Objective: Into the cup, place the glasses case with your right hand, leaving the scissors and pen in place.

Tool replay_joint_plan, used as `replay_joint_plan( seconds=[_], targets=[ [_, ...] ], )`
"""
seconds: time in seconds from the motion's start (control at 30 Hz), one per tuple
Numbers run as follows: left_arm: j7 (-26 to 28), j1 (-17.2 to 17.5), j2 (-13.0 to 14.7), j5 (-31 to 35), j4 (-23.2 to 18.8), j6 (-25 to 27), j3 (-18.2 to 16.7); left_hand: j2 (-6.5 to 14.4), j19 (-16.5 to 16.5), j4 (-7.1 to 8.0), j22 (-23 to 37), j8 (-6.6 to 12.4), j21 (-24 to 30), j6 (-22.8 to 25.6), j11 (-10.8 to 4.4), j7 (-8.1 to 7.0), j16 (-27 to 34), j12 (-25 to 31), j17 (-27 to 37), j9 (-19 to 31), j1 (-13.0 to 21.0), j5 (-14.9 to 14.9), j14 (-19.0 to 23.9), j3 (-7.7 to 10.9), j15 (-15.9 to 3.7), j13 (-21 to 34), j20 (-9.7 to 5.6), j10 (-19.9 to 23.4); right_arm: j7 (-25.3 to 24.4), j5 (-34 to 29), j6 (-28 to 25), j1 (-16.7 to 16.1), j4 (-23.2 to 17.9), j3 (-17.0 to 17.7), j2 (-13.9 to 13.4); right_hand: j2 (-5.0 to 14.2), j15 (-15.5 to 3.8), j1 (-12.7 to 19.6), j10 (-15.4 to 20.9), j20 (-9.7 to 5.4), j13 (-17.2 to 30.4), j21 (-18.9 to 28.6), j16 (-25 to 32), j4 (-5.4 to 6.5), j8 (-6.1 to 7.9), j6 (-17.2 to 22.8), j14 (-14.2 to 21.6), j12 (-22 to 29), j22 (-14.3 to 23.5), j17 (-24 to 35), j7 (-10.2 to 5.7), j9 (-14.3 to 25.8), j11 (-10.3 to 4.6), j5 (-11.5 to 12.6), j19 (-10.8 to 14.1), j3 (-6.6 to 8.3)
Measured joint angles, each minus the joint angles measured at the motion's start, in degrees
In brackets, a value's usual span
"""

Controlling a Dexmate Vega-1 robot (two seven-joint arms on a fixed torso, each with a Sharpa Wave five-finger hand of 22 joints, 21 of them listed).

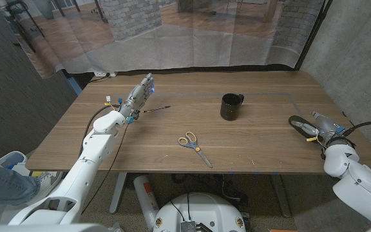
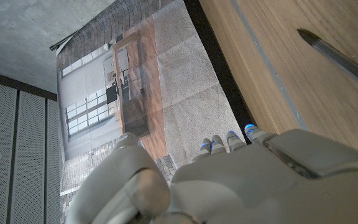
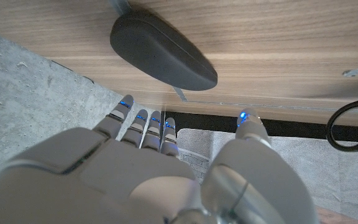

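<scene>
Right hand reaching for the glasses case

Nearest the cup [image 1: 232, 106], scissors [image 1: 194, 147] are lying; the right hand [image 1: 321, 129] is hovering wide and empty beside the glasses case [image 1: 297, 123], right of it; next it likely needs closing. The pen [image 1: 154, 109] is lying farther left.

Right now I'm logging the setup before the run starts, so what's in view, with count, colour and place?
Table: one, brown wood, under everything.
Cup: one, black, handle to the right, right of the table's middle.
Glasses case: one, dark, near the right edge, just in front of the right hand.
Scissors: one pair, pale pink and yellow handles, front middle.
Pen: one, dark, left of the cup, by the left hand.
Curtain: one, printed, behind the table.
Left hand: one, grey, far left of the table, holding nothing.
Right hand: one, grey, right edge, fingers apart, holding nothing.
</scene>
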Motion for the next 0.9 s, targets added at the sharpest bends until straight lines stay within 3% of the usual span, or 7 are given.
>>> replay_joint_plan(
  seconds=[0.9],
  targets=[
    [-0.5,-2.2,-0.9,0.4,3.0,-0.3,1.0,0.3,0.0,-0.25,0.0,0.0,0.0,0.0,0.0,0.01,0.0,0.0,0.0,0.0,0.3,0.0,0.0,-0.24,0.0,0.0,0.0,0.0,1.7,1.7,-5.1,2.1,0.5,-2.9,-3.3,-1.06,-0.63,1.7,0.2,0.4,0.0,-0.2,0.2,0.01,0.0,0.1,1.4,0.0,0.0,0.0,-0.1,0.0,0.22,1.0,0.4,-0.01]
  ],
)
